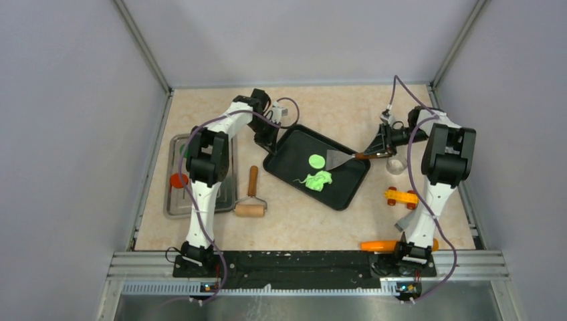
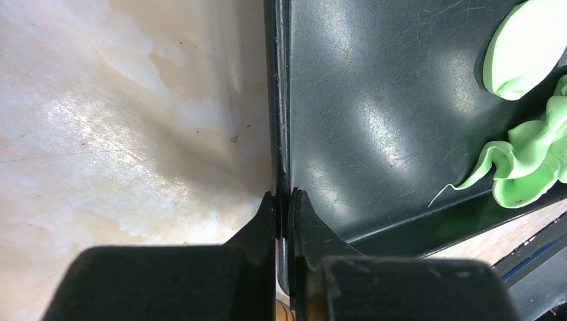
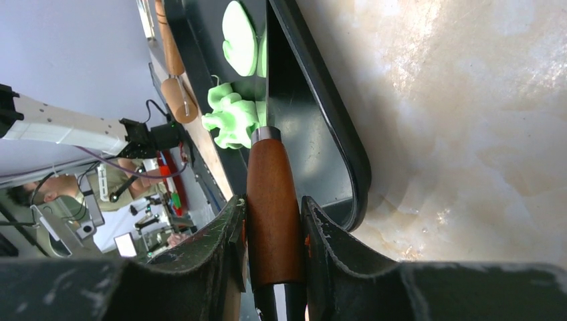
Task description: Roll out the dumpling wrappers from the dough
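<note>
A black tray [image 1: 348, 194] lies skewed at mid-table. On it are a round lime-green dumpling wrapper [image 1: 316, 161] and, just below, a ragged scrap of dough [image 1: 317, 180]. My left gripper [image 1: 270, 142] is shut on the tray's left rim [image 2: 281, 120], one finger on each side; the wrapper [image 2: 528, 53] and dough [image 2: 528, 167] lie far right in that view. My right gripper [image 1: 382, 148] is shut on the wooden handle [image 3: 271, 194] of a scraper. Its metal blade [image 1: 337, 159] rests on the tray beside the wrapper [image 3: 239, 37] and dough [image 3: 231, 117].
A wooden rolling pin [image 1: 251, 197] lies left of the black tray. Further left, a metal tray [image 1: 227, 194] holds a red disc [image 1: 178, 180]. A clear ring [image 1: 396, 165], a yellow toy [image 1: 400, 196] and an orange object [image 1: 381, 245] sit near the right arm.
</note>
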Motion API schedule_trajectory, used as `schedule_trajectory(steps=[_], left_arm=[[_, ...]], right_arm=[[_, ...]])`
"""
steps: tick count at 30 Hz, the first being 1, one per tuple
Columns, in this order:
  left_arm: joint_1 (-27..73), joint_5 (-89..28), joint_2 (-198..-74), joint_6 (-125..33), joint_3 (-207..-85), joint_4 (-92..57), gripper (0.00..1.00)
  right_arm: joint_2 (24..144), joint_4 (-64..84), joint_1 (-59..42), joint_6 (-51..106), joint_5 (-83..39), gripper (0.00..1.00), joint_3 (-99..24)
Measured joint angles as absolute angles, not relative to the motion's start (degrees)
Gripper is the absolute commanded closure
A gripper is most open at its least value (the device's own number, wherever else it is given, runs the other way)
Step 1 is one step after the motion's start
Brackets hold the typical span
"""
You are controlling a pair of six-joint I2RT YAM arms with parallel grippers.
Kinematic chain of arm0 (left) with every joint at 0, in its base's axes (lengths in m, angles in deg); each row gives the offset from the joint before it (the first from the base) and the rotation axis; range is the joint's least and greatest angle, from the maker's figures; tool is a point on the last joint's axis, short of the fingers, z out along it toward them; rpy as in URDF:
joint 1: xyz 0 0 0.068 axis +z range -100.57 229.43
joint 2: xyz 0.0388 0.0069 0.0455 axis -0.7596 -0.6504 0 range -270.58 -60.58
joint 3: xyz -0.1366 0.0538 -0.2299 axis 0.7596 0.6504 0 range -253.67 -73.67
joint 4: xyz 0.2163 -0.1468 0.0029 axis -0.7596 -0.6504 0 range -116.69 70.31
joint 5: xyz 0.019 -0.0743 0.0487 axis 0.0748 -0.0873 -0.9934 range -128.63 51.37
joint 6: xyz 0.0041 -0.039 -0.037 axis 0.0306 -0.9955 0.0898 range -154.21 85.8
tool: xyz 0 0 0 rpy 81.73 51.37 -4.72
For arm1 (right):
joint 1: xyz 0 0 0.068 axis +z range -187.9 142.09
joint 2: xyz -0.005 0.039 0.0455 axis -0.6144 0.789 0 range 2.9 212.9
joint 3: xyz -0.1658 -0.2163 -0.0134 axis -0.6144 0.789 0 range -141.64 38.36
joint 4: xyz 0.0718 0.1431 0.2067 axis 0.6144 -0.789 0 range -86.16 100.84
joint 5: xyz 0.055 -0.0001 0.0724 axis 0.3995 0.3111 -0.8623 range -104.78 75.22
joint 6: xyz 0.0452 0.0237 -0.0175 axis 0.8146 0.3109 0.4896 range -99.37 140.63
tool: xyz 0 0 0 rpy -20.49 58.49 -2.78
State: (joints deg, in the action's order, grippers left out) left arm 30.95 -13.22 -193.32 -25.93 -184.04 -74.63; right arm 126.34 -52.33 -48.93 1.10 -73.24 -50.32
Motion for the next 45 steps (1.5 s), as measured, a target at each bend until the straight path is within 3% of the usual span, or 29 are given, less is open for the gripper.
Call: schedule_trajectory(steps=[45], left_arm=[[31.17,-12.26,-194.24,-25.04,-185.33,-75.88,1.00]], right_arm=[[134.78,-58.02,-48.95,-7.86,-79.60,1.00,-52.55]])
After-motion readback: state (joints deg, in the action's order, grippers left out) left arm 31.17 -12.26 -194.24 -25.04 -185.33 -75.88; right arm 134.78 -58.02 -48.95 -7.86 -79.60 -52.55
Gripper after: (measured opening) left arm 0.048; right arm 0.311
